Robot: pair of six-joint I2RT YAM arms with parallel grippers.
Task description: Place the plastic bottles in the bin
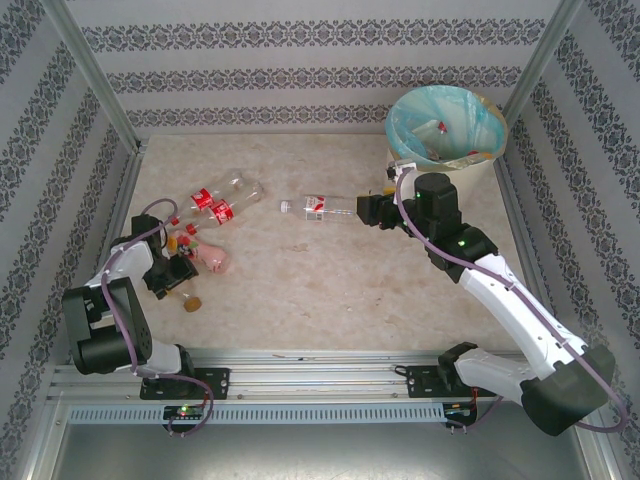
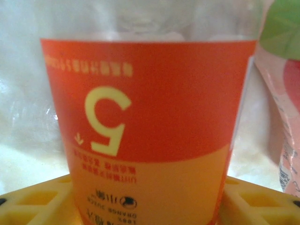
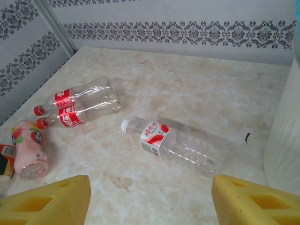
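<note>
An orange-labelled plastic bottle (image 2: pixel 150 117) stands close up between the yellow pads (image 2: pixel 33 201) of my left gripper (image 1: pixel 172 268), which touch its sides; the gripper is closing on it at the table's left. A pink bottle (image 1: pixel 212 258) lies right beside it. Two red-labelled bottles (image 1: pixel 225 200) lie side by side further back. A white-capped clear bottle (image 3: pixel 173 143) lies mid-table, just ahead of my right gripper (image 3: pixel 150 206), which hovers open with nothing between its pads. The bin (image 1: pixel 445 125), with its turquoise liner, stands at the back right and holds some bottles.
The bin's cream wall (image 3: pixel 286 140) is close on the right of my right gripper. Patterned walls and metal posts (image 1: pixel 100 90) enclose the table on three sides. The orange-labelled bottle's small brown-orange cap (image 1: pixel 191 301) lies near the left gripper.
</note>
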